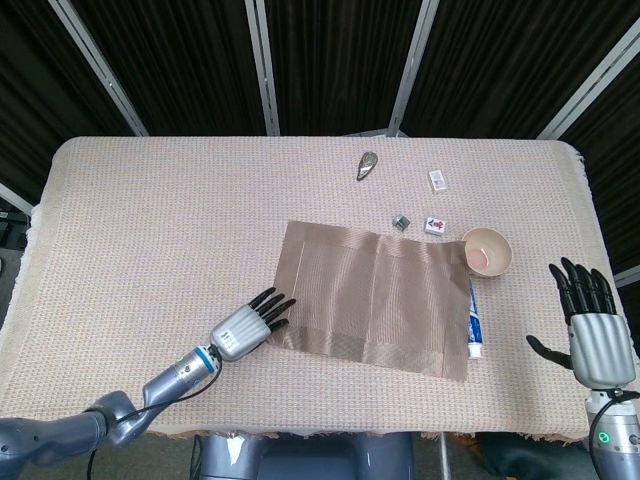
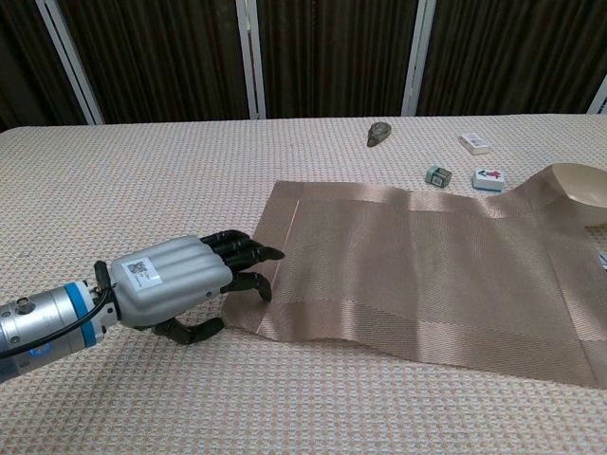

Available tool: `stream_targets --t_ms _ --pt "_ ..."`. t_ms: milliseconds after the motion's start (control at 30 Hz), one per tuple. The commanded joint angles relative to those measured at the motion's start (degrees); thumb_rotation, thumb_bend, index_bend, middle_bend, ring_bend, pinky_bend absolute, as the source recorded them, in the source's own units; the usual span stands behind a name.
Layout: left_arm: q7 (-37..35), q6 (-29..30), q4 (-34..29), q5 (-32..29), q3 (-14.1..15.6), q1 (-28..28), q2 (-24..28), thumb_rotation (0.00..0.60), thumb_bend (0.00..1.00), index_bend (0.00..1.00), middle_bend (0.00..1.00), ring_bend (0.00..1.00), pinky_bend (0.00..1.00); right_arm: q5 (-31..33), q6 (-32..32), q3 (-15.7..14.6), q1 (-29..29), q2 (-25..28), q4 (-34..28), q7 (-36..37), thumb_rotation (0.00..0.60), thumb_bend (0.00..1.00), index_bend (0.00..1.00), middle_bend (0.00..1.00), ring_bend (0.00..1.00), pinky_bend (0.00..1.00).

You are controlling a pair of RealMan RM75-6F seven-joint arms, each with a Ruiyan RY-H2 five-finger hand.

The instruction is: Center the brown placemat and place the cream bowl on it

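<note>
The brown placemat (image 1: pixel 375 300) (image 2: pixel 427 265) lies right of the table's middle, slightly skewed. Its far right corner rides up against the cream bowl (image 1: pixel 487 250) (image 2: pixel 580 190), which stands upright beside it. My left hand (image 1: pixel 250 328) (image 2: pixel 180 284) is at the mat's near left corner, fingers (image 2: pixel 248 254) lying on top and the thumb (image 2: pixel 194 330) tucked under the edge, but it does not yet pinch that corner. The near edge ripples there. My right hand (image 1: pixel 592 328) hovers by the table's right edge with fingers spread, holding nothing, well apart from the bowl.
A toothpaste tube (image 1: pixel 475 320) lies along the mat's right edge. Behind the mat sit a small green cube (image 1: pixel 401 222), a mahjong tile (image 1: pixel 435 226), a white eraser (image 1: pixel 437 180) and a grey stone-like piece (image 1: pixel 367 165). The woven tablecloth (image 1: pixel 150 230) stretches to the left.
</note>
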Motion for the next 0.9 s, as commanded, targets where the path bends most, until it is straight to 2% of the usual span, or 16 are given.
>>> stream_targets --t_ms 33,167,467,900 --pt "0.35 -0.42 0.15 -0.49 0.08 -0.26 -0.4 0.6 0.35 0.27 0.0 0.0 0.0 -0.21 0.1 0.13 -0.13 0.07 -0.12 0.04 0.6 0.0 0.0 0.0 0.0 0.0" --pt "0.33 -0.63 0.16 -1.0 0.06 -0.48 -0.77 0.6 0.42 0.33 0.0 0.0 0.0 -0.45 0.11 0.21 -0.27 0.14 -0.28 0.14 0.6 0.0 0.0 0.0 0.0 0.0" --pt "-0.39 1.74 1.34 -0.93 -0.22 -0.92 -2.21 0.6 0.44 0.55 0.0 0.0 0.0 -1.34 0.22 0.46 -0.47 0.22 -0.31 0.88 0.6 0.0 0.0 0.0 0.0 0.0" --pt "-0.56 3.98 1.74 -1.02 -0.25 -1.35 -3.54 0.6 0.47 0.6 0.0 0.0 0.0 -2.55 0.83 0.69 -0.95 0.39 -0.5 1.65 0.6 0.0 0.0 0.0 0.0 0.0"
